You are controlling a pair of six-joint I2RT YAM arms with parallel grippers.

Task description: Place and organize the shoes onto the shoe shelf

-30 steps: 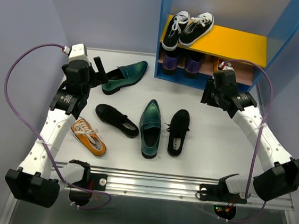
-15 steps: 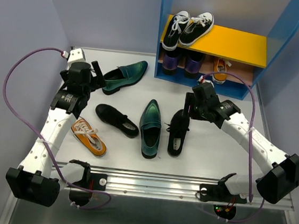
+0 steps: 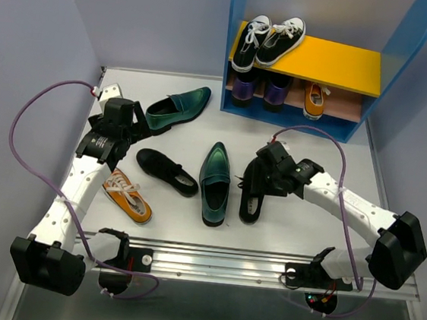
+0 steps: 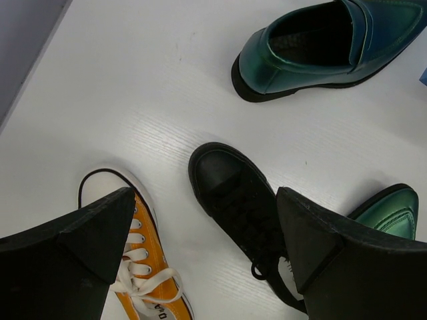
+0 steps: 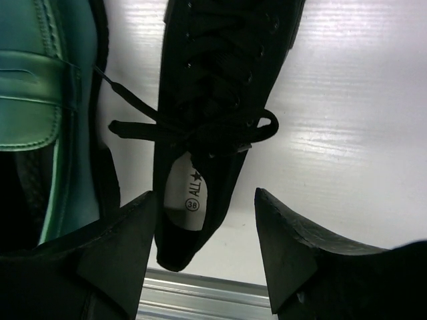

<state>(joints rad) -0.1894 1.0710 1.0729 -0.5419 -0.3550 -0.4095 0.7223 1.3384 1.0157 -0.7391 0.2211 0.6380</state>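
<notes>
One orange sneaker (image 3: 314, 99) is on the lower board of the shoe shelf (image 3: 230, 47), so that's one down and five loose on the table (image 3: 315, 140). The right gripper (image 5: 203, 220) hangs spread wide and empty, a black shoe (image 5: 213, 127) lying right between its jaws; that looks like the next pick to me. The left gripper (image 4: 203, 207) is spread and empty too: the second black shoe (image 4: 233, 200) is below the gap, the other orange sneaker (image 4: 143, 267) by one finger, a green loafer (image 4: 320, 47) ahead of the tips. The second green loafer (image 5: 40, 100) lies just outside the right jaws
</notes>
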